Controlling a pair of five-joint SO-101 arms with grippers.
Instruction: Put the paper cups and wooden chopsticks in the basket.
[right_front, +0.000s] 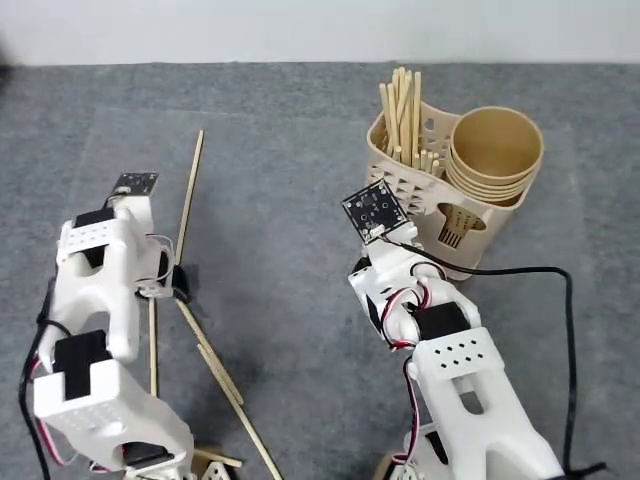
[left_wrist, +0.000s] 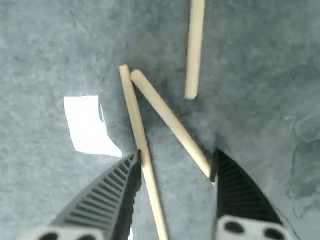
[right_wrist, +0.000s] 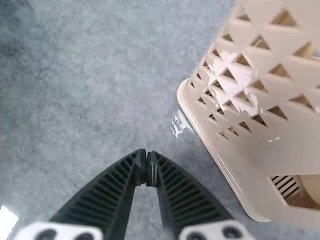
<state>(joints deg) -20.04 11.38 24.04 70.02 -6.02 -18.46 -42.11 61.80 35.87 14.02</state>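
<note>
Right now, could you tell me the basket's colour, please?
The perforated plastic basket is beige; right wrist view.

Even, soft light (shadows faint) with a glare patch on the basket (right_wrist: 236, 102).

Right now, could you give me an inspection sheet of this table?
Surface: grey mat, flat.
Job's things: basket holds stacked paper cups and a chopstick bundle; loose chopsticks lie on the mat.
Clutter: none on the mat.
Grippers: left gripper open over two loose chopsticks; right gripper shut, empty, beside the basket.
Cables: black cable runs across the mat by the basket.
Surroundings: pale wall behind.
</note>
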